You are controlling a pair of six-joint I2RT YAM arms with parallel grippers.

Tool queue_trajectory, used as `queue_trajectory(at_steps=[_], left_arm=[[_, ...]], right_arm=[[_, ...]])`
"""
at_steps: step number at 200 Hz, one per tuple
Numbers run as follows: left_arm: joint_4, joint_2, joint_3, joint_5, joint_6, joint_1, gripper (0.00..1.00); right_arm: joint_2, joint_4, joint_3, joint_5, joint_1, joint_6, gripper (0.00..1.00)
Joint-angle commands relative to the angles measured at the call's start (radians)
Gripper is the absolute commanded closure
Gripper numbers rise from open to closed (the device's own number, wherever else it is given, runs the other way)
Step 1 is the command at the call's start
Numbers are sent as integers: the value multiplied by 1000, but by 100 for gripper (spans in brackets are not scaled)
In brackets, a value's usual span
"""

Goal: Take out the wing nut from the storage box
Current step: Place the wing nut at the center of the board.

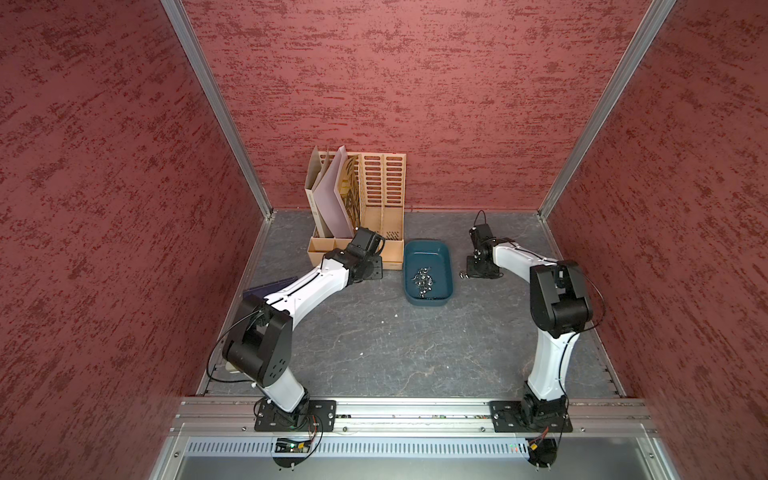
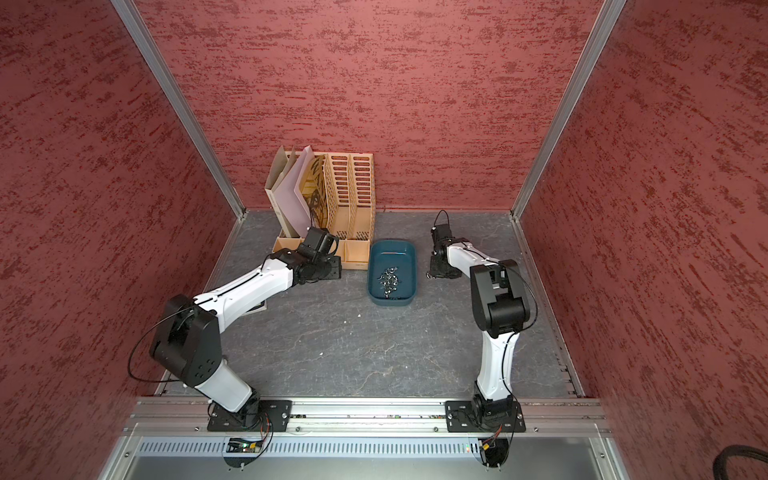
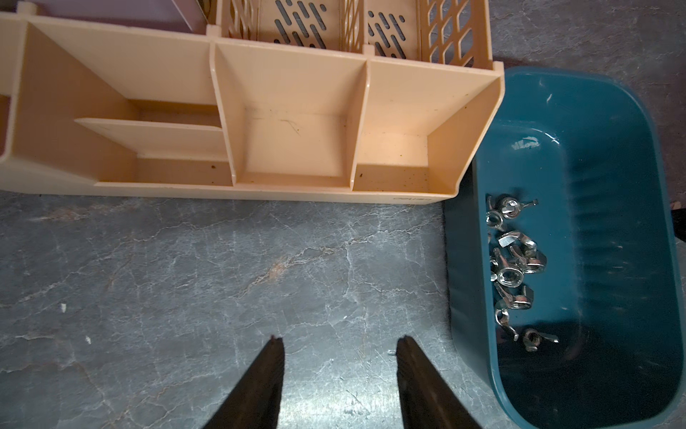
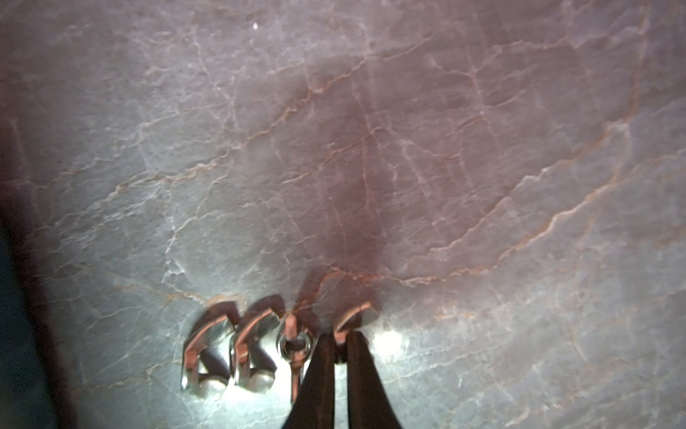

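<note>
wing nut point(image 4: 352, 319): outside the storage box point(image 1: 438, 259), low over the worktop point(image 1: 374, 345), near the box's right wall. One wing sits between the tips of the right claw point(image 4: 340, 336). Whether the nut touches the surface cannot be told.
right claw: jaws almost closed, pinching that wing, with only a thin gap between the fingers.
loose wing nuts point(image 4: 252, 353): three in a row on the worktop, just beside the held one.
storage box: flat on the worktop between the two arms, just beside the near right corner of the file organiser point(image 1: 374, 195).
pile of wing nuts point(image 1: 422, 282): inside the box, on its floor, mostly in the half nearer the robot.
right arm point(image 1: 515, 257): elbow raised, forearm reaching forward and inward, wrist pitched down to the worktop beside the box.
left arm point(image 1: 307, 286): elbow raised, forearm stretched forward and to the right, wrist low in front of the file organiser, left of the box.
left claw point(image 3: 339, 340): jaws roughly half apart with nothing between them, tips over bare worktop near the box's left wall.
right wrist view only: the pinch on the wing and the row of three nuts. In both top views the wrist hides the claw tips, and the nuts there are only small glints.
left wrist view only: the separate nuts in the pile, with wings and threaded holes distinct.
</note>
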Motion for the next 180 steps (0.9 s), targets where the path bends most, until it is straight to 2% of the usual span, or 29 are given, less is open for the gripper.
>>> queue_trajectory(at_steps=[1, 50, 116, 180], left_arm=[[-1, 1, -5, -9, -1, -2, 48], [-1, -14, -16, -14, -1, 1, 47], [7, -16, -22, -8, -4, 3, 47], [11, -10, -15, -1, -4, 3, 47]], right_arm=[[7, -7, 30, -6, -6, -4, 88], [-23, -7, 28, -3, -6, 0, 82], [-128, -42, 37, -5, 2, -13, 81], [-201, -90, 91, -3, 123, -8, 80]])
